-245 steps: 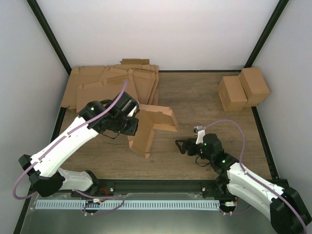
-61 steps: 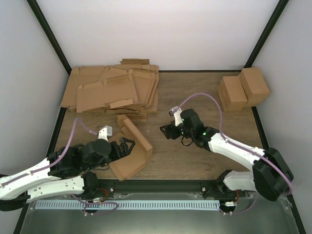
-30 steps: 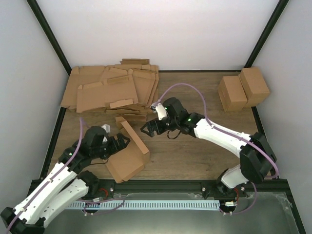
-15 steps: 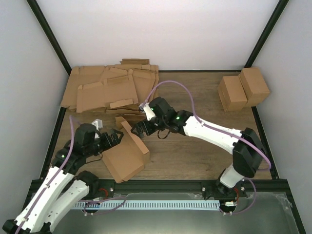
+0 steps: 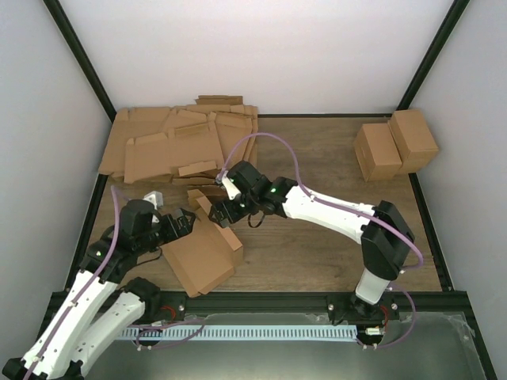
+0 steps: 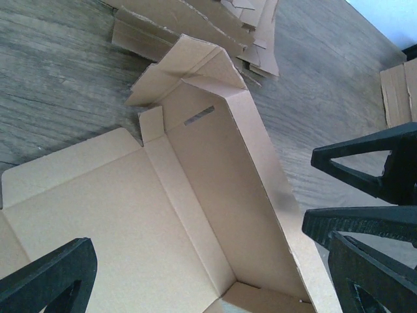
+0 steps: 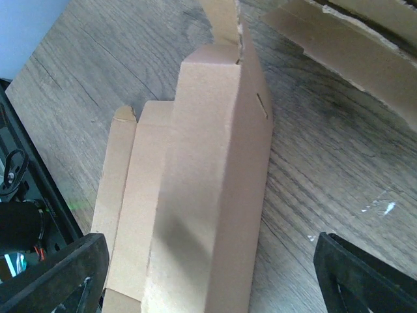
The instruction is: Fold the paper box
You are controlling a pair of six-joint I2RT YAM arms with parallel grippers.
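I see the paper box [image 5: 202, 252] lying half-formed on the tabletop [image 5: 333, 158], left of centre and close to the near edge. Its floor panel lies flat, and the long wall on its right side stands raised, with a narrow slot [image 6: 199, 115] cut near the far end. At that end a flap [image 6: 189, 65] leans outward over the wood.

My left gripper [image 5: 184, 222] hangs over the left side of the box with its jaws spread wide and nothing between them. From its wrist camera the two fingers sit low in the corners, with the inside of the box between them.

My right gripper [image 5: 215, 212] reaches across from the right to the far end of the raised wall, also with jaws apart and holding nothing. Its fingertips [image 6: 326, 160] hover above the wall, clear of it.

A stack of flat die-cut cardboard sheets [image 5: 178, 142] fills the far left corner, its nearest pieces just beyond the box. Two finished cartons [image 5: 394, 144] stand side by side at the far right corner, well apart from both arms.
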